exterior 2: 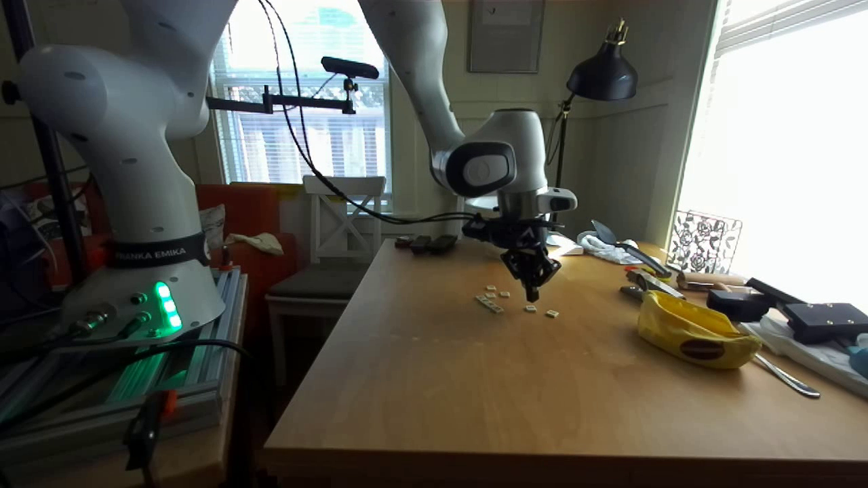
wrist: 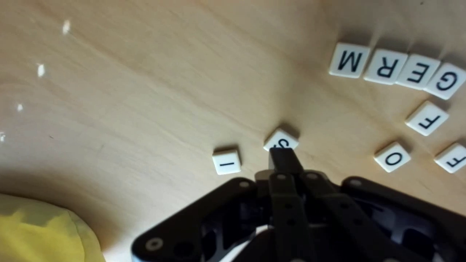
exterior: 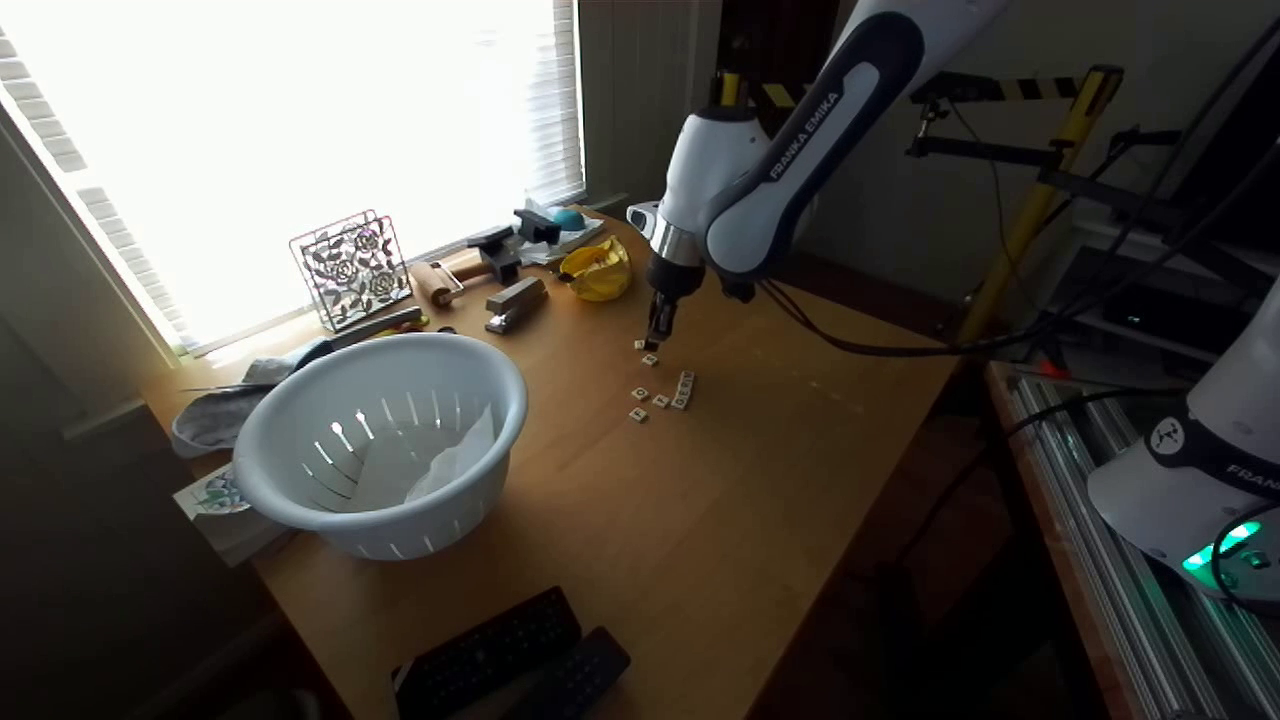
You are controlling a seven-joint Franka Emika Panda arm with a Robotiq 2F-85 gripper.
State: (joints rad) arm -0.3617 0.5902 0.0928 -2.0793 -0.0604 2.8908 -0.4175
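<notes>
In the wrist view, farthest to the left of the tool, a yellow pouch (wrist: 40,236) enters at the lower corner, well apart from the tiles. The I tile (wrist: 226,162) lies near the tool, on its left. The tool (wrist: 286,159) points down, its fingers pressed together and nothing visible between them; closed so, it makes one narrow tip, which probably suits such small pieces. This tip hides part of the S tile (wrist: 279,140); whether they touch, I cannot tell. To the tool's right come the O tile (wrist: 392,157), a row of four tiles (wrist: 393,71) farther up, an F tile (wrist: 426,118) and another tile (wrist: 452,157). The row is close side by side, letters facing one way, so it seems arranged on purpose; the loose ones are turned differently.

The letters read best in the wrist view. Both exterior views show instead the tool from the side, low over the bench (exterior 2: 407,379). In an exterior view a white colander (exterior: 440,508), which the wrist view lacks, stands well left of the tool. In an exterior view the pouch, right of the tool, shows a dark oval mark.
</notes>
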